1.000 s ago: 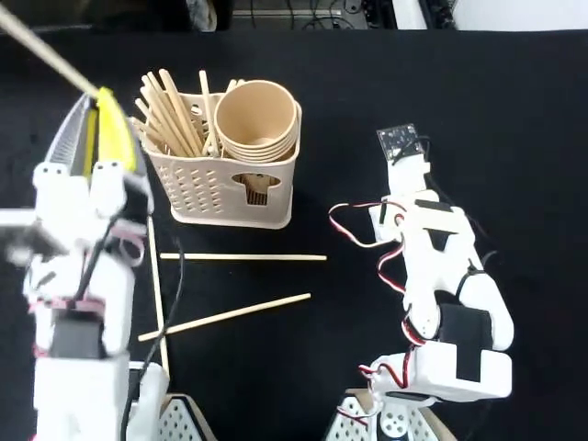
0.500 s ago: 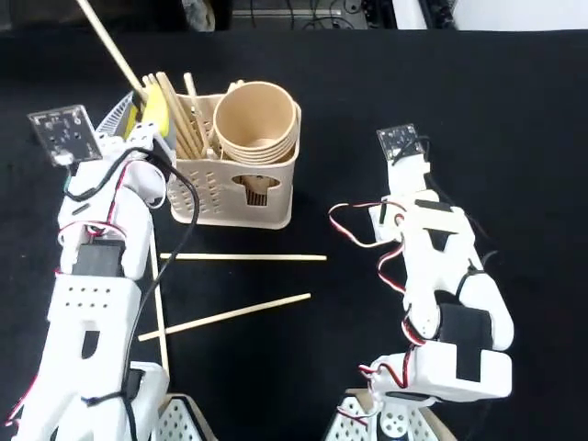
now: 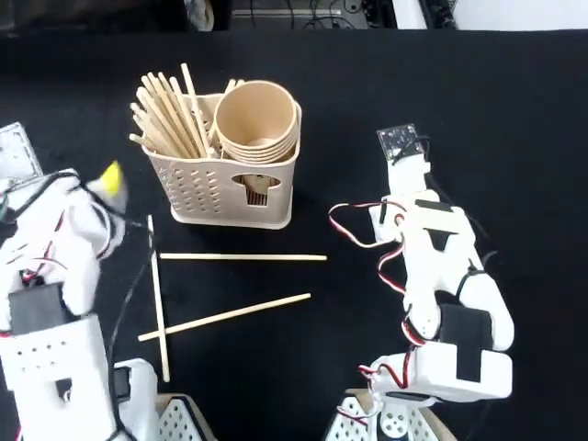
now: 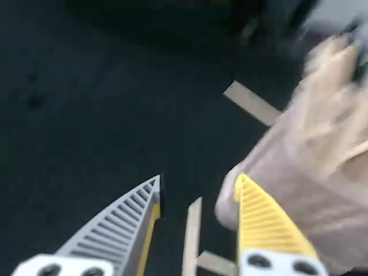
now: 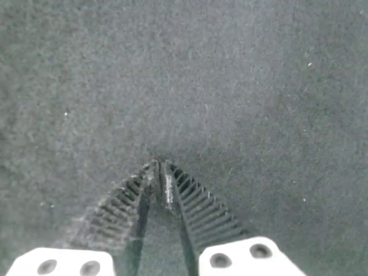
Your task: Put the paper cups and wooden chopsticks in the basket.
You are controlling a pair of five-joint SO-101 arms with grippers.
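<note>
The left jaws are apart and hold nothing. A loose chopstick (image 4: 192, 236) lies on the black counter (image 4: 86, 115) between them. The basket (image 4: 310, 172) is just beside the yellow jaw. In it stand paper cups (image 3: 257, 119) and bundled chopsticks (image 3: 170, 115). A flat chopstick (image 3: 243, 257) and a slanted chopstick (image 3: 225, 315) lie near. The right jaws are pressed together over the counter, well apart from the basket.

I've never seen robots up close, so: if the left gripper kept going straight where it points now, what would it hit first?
Probably the basket: its pale wall lies right ahead of the yellow finger of the left gripper, while the open gap faces black table with loose chopsticks on it. Depth is hard to judge.
</note>
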